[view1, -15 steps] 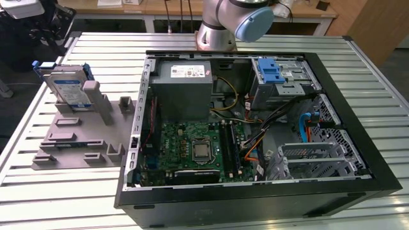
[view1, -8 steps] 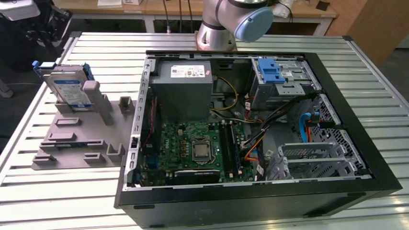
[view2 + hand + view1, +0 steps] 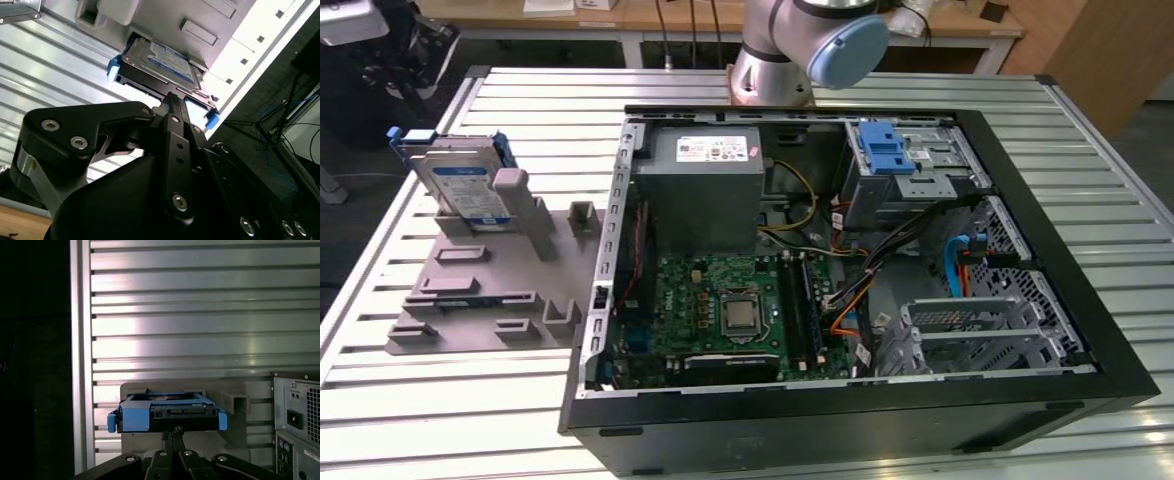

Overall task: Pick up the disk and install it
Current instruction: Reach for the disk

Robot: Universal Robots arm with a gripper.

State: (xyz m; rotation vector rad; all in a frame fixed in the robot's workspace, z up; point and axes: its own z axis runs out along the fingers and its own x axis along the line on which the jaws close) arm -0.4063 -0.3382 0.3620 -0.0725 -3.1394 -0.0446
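The disk (image 3: 459, 182) stands on edge in a grey holder (image 3: 480, 290) on the table, at the exterior view's left. It is silver with a blue-and-white label and a blue carrier frame. In both wrist views the disk (image 3: 167, 62) (image 3: 167, 412) lies just past the tips of my gripper (image 3: 170, 97) (image 3: 174, 431). The black fingers are closed together with nothing between them. I cannot tell whether the tips touch the disk's edge. The arm's grey and blue joint (image 3: 807, 45) shows at the back of the table.
An open computer case (image 3: 1067, 300) lies on the slatted metal table (image 3: 427, 420), to the exterior view's right of the holder. Inside are a green motherboard (image 3: 727, 310), a grey power supply (image 3: 707, 190) and a drive bay with a blue latch (image 3: 887, 150).
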